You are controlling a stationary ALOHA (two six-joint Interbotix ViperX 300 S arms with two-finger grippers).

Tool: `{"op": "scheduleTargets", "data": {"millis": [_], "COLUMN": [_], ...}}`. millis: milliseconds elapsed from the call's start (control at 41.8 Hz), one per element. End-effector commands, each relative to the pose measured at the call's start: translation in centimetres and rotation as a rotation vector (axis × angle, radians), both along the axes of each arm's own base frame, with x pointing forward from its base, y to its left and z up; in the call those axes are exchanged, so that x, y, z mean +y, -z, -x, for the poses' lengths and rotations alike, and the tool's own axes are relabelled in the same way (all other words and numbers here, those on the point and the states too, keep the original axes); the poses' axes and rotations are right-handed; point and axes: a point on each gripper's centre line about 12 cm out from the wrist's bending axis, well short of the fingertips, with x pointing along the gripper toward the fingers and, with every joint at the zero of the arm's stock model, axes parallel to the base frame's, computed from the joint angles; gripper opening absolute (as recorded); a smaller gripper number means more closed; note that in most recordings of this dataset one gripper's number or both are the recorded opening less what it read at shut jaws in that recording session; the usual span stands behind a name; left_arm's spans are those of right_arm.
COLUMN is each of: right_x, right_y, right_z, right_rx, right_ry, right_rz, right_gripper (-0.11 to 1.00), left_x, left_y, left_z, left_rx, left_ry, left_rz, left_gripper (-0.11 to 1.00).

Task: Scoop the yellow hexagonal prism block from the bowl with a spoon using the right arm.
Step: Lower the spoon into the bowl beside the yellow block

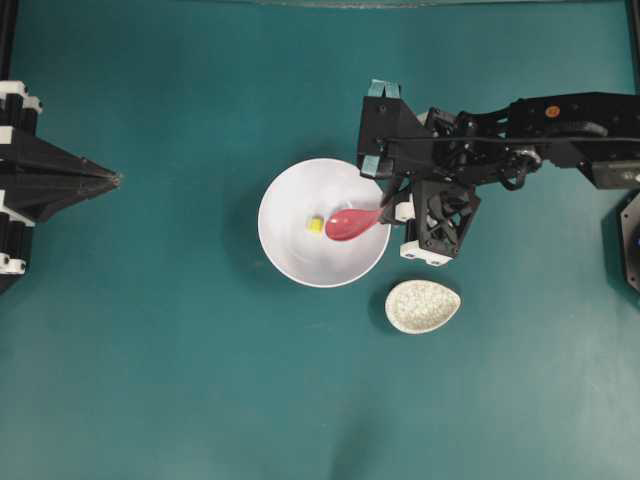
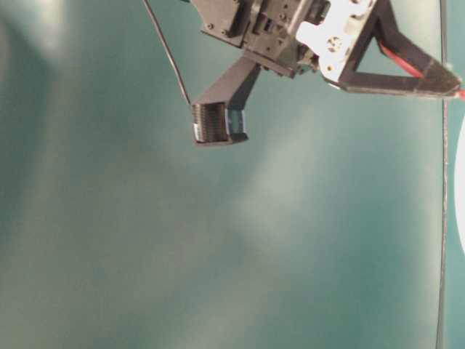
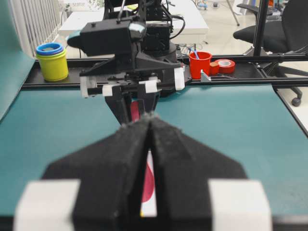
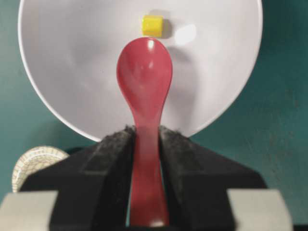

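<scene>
Your right gripper's (image 4: 147,144) two dark padded fingers (image 4: 108,159) are clamping the handle of the pinkish-red spoon (image 4: 144,82), one pad pressing each side of it. Straight out ahead of those fingers, the spoon is reaching over the near rim of the white bowl (image 4: 62,62), its oval scoop lying inside the bowl with the hollow side facing up. Just beyond the tip of the scoop, the tiny yellow hexagonal prism block (image 4: 152,25) is sitting on the bowl's floor, close to the tip; whether the two are touching is too fine to tell. No part of the block is in the scoop.

Off to one side of the fingers and in front of the bowl's rim, a small speckled oval dish (image 1: 422,306) is resting on the teal table (image 1: 150,350), just beside the bowl but apart from it.

Well away across the table, your left gripper (image 1: 112,180) is pointing toward the bowl with its fingers pressed together and gripping nothing. From its own camera you are looking between those closed fingers at the right arm (image 3: 127,57), with a sliver of the spoon's red showing through the gap.
</scene>
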Motion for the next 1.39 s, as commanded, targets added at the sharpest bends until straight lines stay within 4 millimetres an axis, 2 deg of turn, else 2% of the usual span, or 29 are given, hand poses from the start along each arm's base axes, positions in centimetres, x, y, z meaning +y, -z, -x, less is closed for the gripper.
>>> {"op": "scheduleTargets", "data": {"millis": [0, 263, 814, 1222, 1365], "right_x": [-0.2, -0.4, -1.0, -0.6, -0.6], "right_y": [-0.7, 0.9, 0.1, -0.2, -1.1], "right_z": [-0.5, -1.3, -3.5, -3.8, -4.1], "right_rx": [-0.027, -0.022, -0.180, -0.210, -0.234], "right_ry": [0.005, 0.015, 0.058, 0.075, 0.079], "right_rz": [0.004, 0.008, 0.032, 0.009, 0.005], "right_gripper": [0.24, 0.24, 0.24, 0.24, 0.24], "left_x": [0.0, 0.0, 0.0, 0.0, 0.0], "left_y": [-1.0, -1.0, -1.0, -0.9, -0.9], "left_z": [-0.2, -0.2, -0.2, -0.2, -0.2], "left_rx": [-0.025, -0.025, -0.025, -0.023, -0.023], "left_ry": [0.001, -0.001, 0.001, 0.001, 0.001], "left_rz": [-0.005, -0.005, -0.005, -0.005, -0.005], "left_gripper": [0.00, 0.00, 0.00, 0.00, 0.00]}}
